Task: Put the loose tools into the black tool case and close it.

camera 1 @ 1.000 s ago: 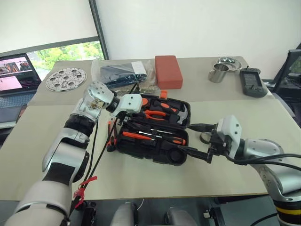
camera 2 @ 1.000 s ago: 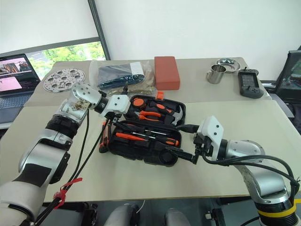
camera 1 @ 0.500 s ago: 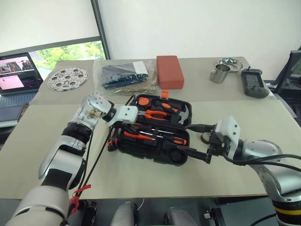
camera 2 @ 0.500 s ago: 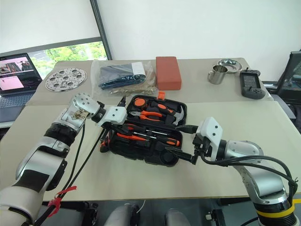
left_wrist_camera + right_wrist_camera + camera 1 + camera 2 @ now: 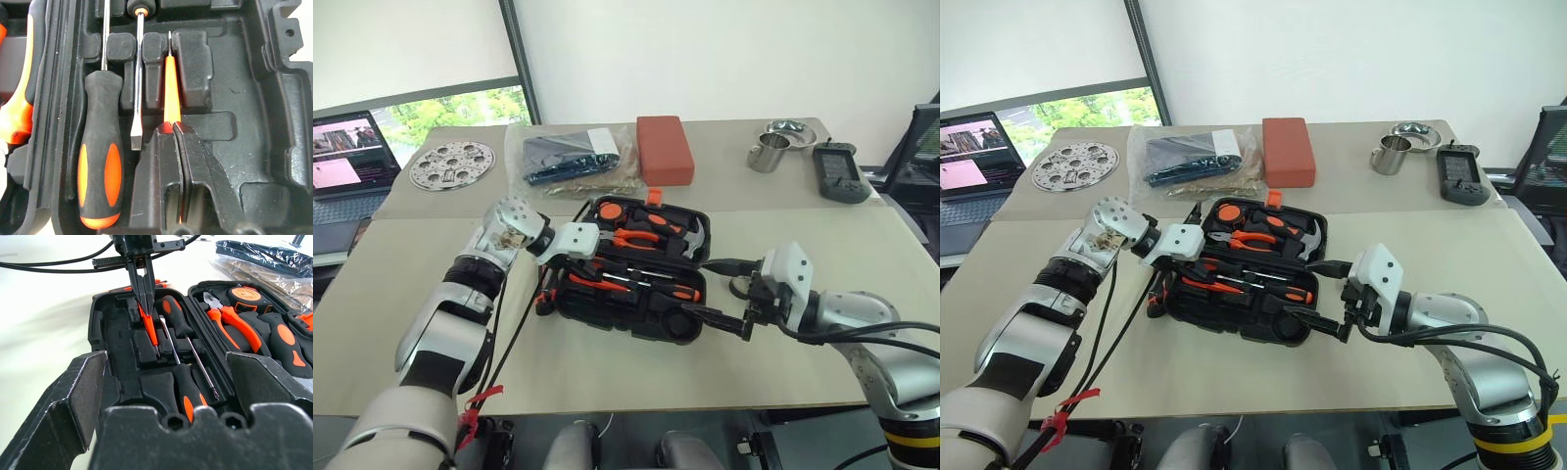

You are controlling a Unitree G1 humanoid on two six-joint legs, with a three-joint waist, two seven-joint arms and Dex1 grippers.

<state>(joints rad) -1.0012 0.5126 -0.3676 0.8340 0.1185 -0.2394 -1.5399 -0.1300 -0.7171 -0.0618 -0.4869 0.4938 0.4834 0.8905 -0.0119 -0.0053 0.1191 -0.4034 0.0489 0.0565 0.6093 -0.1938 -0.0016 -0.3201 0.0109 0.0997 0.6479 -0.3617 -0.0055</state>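
1. Broadly, the black hinged plastic tool case (image 5: 631, 279) lay open on the beige table (image 5: 607, 372), directly under the left gripper (image 5: 176, 128) and just ahead of the right gripper (image 5: 166, 382), with pliers, a tape measure and other tools seated in its far half.
2. Beside the left gripper's tips, two orange-and-black-handled screwdrivers (image 5: 100, 166) lay in their moulded recesses.
3. Between those tips, clamped tight, sat the slim orange screwdriver (image 5: 170, 88), its shaft running along a narrow slot.
4. Doing this step well likely meant pressing the slim tool flat into its slot before letting go, keeping it parallel to its neighbours.
5. Meanwhile the right gripper stood fully spread and empty at the case's right edge, probably well placed to steady it.
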